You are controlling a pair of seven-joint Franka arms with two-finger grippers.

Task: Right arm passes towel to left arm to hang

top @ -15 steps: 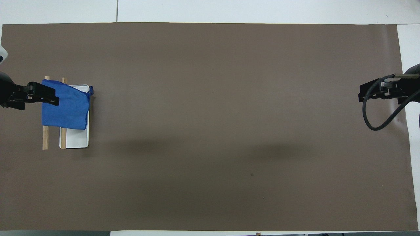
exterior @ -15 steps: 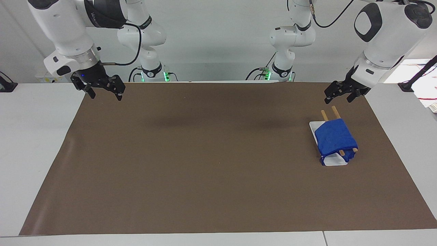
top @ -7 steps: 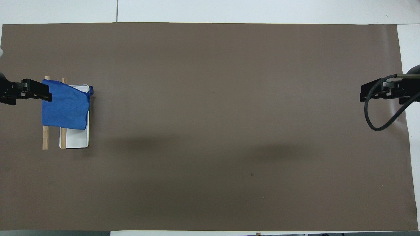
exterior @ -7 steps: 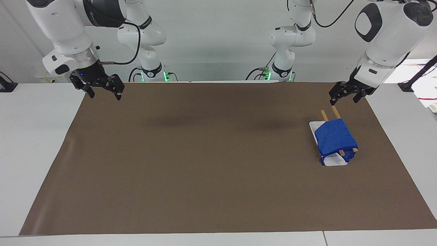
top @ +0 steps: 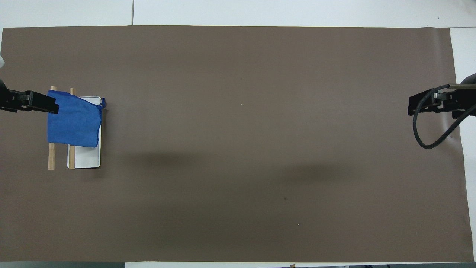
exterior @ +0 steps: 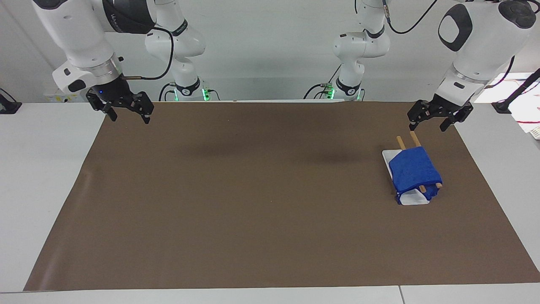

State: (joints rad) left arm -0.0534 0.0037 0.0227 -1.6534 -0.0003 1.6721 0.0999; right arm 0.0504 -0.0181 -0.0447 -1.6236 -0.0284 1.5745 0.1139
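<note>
**Towel draped on the rack, both end effectors empty**

You have one container here: a shallow white rectangular tray (exterior: 411, 199) at the right of the facing frame, toward the left arm's end of the tabletop (exterior: 25, 177). You cannot see anything lying in it; the part that shows is bare and smooth. Two round wooden rods (top: 51, 158) run lengthwise above it, pale and straight, their ends sticking out past the cloth. The towel (exterior: 413, 171) is folded over both rods, a soft, matte, royal-blue cloth, roughly rectangular, with a thin string hanging at one corner (top: 103, 101). It sags over the tray's end.

A flat brown mat (exterior: 253, 202) covers most of the tabletop.

Your left end effector (exterior: 436, 119) hangs at the upper right of the facing frame, over the mat's edge just beside the rods' ends, fingers spread, holding nothing. Your right end effector (exterior: 126, 113) hangs at the upper left, over the mat's corner, fingers spread and empty, a black cable (top: 427, 126) looping from its wrist.
</note>
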